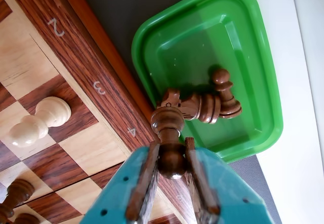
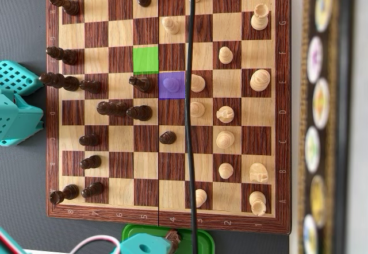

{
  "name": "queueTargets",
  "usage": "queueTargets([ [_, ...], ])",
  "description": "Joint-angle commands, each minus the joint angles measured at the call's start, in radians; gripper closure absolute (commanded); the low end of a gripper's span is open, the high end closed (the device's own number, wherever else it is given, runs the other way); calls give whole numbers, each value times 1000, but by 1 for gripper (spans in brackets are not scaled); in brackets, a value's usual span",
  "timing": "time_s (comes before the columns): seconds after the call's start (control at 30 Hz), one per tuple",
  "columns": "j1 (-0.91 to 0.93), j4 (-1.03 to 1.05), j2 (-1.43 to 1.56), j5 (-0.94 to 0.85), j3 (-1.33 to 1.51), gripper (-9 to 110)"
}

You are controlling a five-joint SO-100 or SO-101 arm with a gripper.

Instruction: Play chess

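Observation:
In the wrist view my teal gripper [image 1: 172, 145] is shut on the round head of a dark wooden chess piece [image 1: 167, 120]. The piece hangs over the rim of a green tray [image 1: 258, 41]. Two other dark pieces [image 1: 212, 105] lie on their sides in the tray. The overhead view shows the chessboard [image 2: 167, 222] with dark pieces on its left half and light pieces on its right. The gripper [image 2: 164, 242] is below the board's bottom edge, over the tray [image 2: 204, 235]. One square is tinted green [image 2: 145, 60] and one purple [image 2: 171, 85].
A light pawn [image 1: 38, 122] stands on a dark square near the border marks 3 and 4. Dark pieces [image 1: 15, 196] show at the lower left of the wrist view. A black cable [image 2: 188, 122] crosses the board vertically. Teal arm parts [image 2: 17, 102] sit left of the board.

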Motion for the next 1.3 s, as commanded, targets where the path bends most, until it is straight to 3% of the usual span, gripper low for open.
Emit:
queueTargets([
  [0.0,8,-26,12,-5,-49,97],
  [0.23,-3,-25,17,-46,-49,90],
  [0.7,-23,-17,64,-54,-46,90],
  [0.9,-41,-15,252,-54,0,91],
  [1.07,-71,-25,477,-41,173,98],
  [1.27,-161,-26,736,-3,362,99],
])
